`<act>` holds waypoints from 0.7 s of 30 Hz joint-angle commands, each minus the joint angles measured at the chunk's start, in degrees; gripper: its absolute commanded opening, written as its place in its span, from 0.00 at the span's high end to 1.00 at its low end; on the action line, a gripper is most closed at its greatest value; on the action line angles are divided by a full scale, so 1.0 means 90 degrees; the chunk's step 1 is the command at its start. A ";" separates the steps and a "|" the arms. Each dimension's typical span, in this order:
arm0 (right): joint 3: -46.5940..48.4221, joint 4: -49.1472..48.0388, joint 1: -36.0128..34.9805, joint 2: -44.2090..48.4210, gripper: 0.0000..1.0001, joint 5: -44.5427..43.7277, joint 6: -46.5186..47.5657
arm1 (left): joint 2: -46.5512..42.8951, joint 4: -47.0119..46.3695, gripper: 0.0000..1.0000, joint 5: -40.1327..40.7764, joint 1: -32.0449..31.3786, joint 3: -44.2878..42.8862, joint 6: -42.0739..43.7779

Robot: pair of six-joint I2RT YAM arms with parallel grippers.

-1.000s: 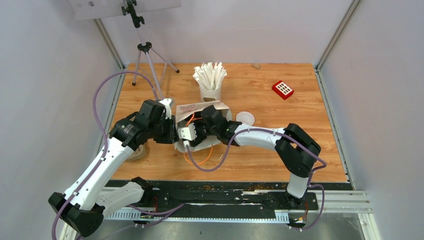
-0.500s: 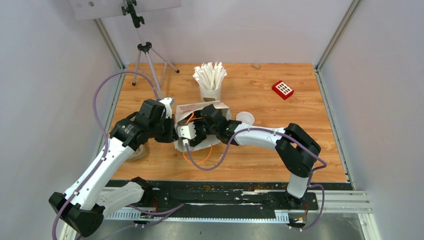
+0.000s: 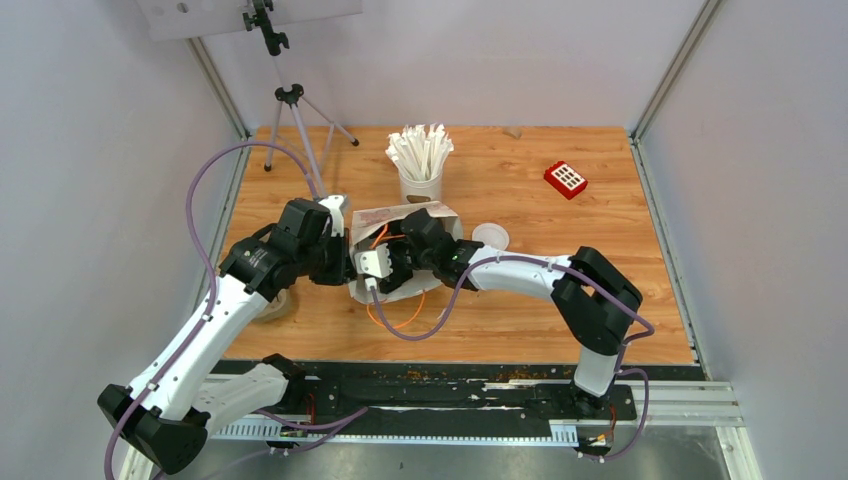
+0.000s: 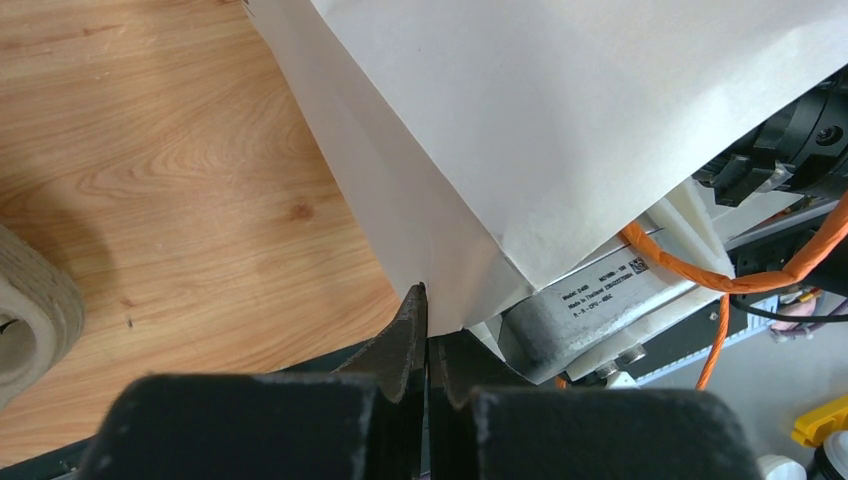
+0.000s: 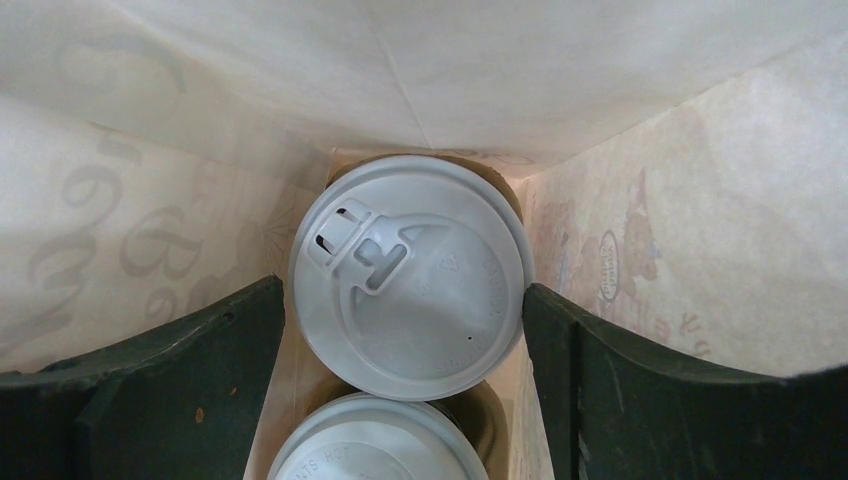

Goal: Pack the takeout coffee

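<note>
Both lidded coffee cups (image 5: 410,280) sit deep inside the white paper bag (image 3: 400,255) on the desk (image 3: 560,290). The right tool (image 5: 405,340) reaches in, spread wide around the upper cup — the left tool (image 4: 428,335) pinches the bag's edge.

The top external camera is looking down from behind the arms at the whole worktop (image 3: 520,190); both wrist cameras are sitting close, sharing the paper bag (image 4: 560,130).

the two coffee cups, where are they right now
Both lidded cups sit inside the white paper bag at table centre. In the right wrist view, one lies between the right claw fingers, the other nearer the camera.
</note>
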State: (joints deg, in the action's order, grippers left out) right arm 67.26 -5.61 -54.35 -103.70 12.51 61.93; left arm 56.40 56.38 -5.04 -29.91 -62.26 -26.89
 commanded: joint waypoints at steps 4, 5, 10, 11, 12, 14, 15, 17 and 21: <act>0.0266 0.0117 0.0003 0.0346 0.10 0.0114 -0.0226 | -0.0029 -0.0141 1.00 0.0033 0.0049 -0.0017 0.0003; 0.0265 0.0102 0.0003 0.0355 0.10 0.0114 -0.0238 | -0.0031 -0.0141 1.00 0.0030 0.0043 -0.0011 -0.0006; 0.0270 0.0108 0.0003 0.0384 0.13 0.0156 -0.0284 | -0.0048 -0.0127 1.00 0.0039 0.0052 -0.0016 0.0000; 0.0261 0.0098 0.0003 0.0394 0.14 0.0162 -0.0299 | -0.0046 -0.0123 1.00 0.0040 0.0052 -0.0012 0.0000; 0.0261 0.0087 0.0003 0.0411 0.14 0.0170 -0.0304 | -0.0055 -0.0122 1.00 0.0034 0.0047 -0.0015 0.0006; 0.0251 0.0067 0.0003 0.0445 0.14 0.0199 -0.0344 | -0.0057 -0.0122 1.00 0.0038 0.0052 -0.0006 0.0007; 0.0259 0.0079 0.0003 0.0449 0.15 0.0204 -0.0354 | -0.0059 -0.0122 1.00 0.0038 0.0052 -0.0006 0.0008; 0.0265 0.0150 0.0003 0.0467 0.18 0.0250 -0.0345 | -0.0056 -0.0122 1.00 0.0047 0.0050 -0.0006 -0.0005; 0.0227 0.0096 0.0003 0.0497 0.28 0.0343 -0.0417 | -0.0069 -0.0103 1.00 0.0042 0.0053 -0.0013 -0.0002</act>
State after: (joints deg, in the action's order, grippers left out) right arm 67.46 -3.68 -54.35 -101.86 13.43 59.92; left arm 56.38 56.34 -5.04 -29.87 -62.26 -26.89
